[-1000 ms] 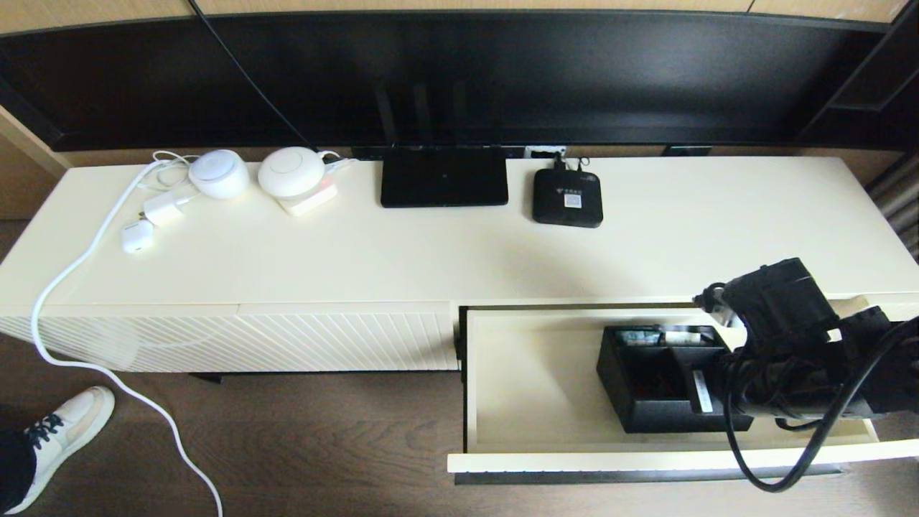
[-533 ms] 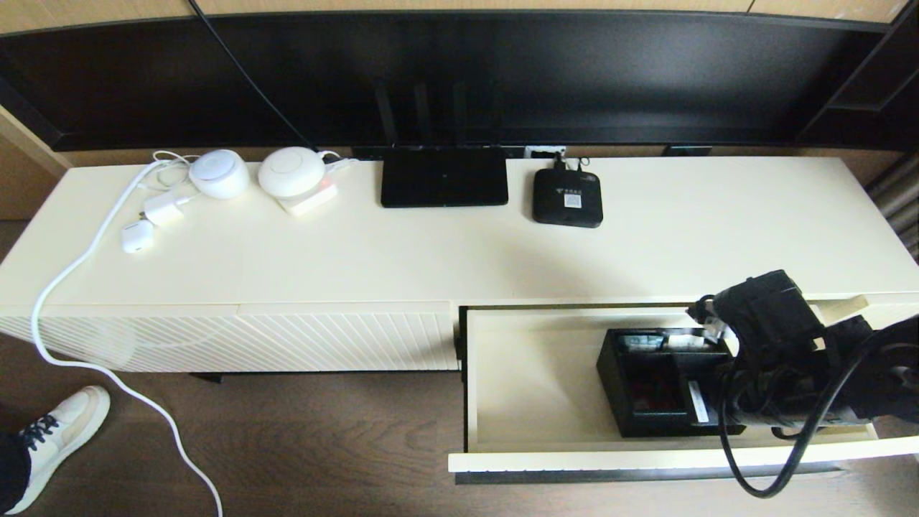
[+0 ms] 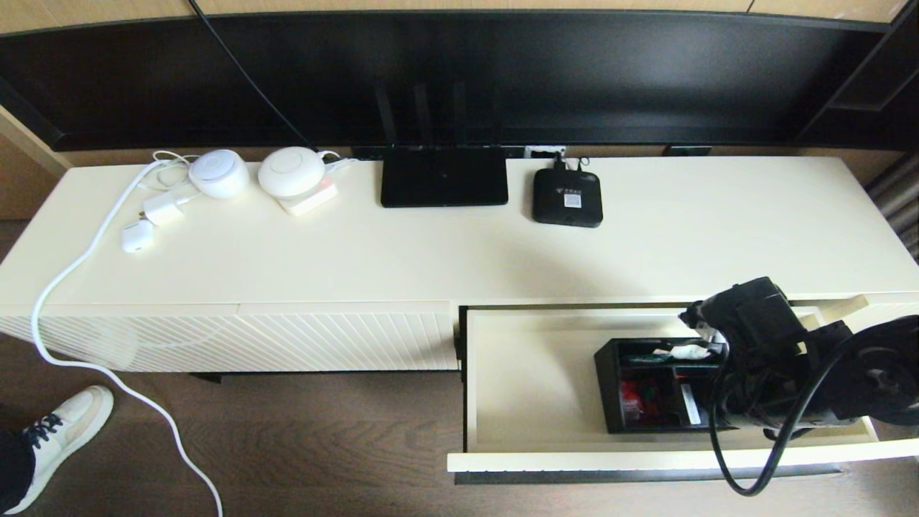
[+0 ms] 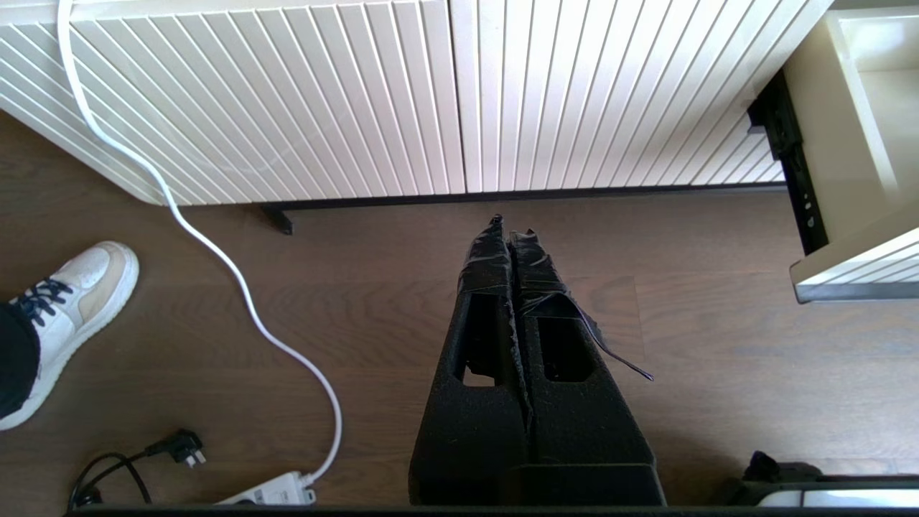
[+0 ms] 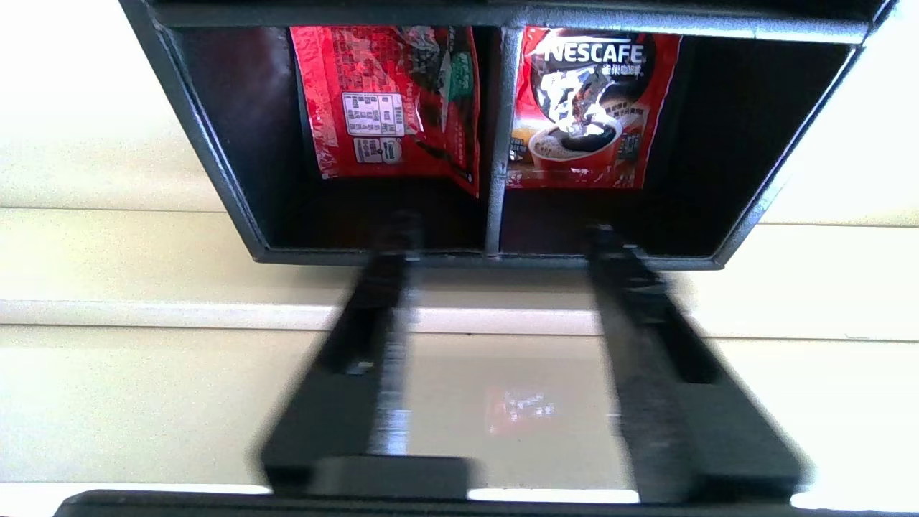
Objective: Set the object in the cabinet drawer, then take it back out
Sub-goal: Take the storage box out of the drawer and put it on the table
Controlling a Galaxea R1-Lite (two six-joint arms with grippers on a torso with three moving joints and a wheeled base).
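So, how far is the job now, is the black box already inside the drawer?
Done: the black three-compartment organizer box sits inside the open cream drawer. In hand: the right gripper is open at the box's near wall, gripping nothing. Left: moving the right gripper clear of the box. The left gripper hangs shut over the floor.

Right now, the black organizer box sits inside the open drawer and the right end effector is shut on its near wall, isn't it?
Not quite. The organizer box does sit in the open drawer, but the right end effector is open, not shut on it: the right wrist view shows its fingers spread apart at the box's near wall, with nothing clamped between them.
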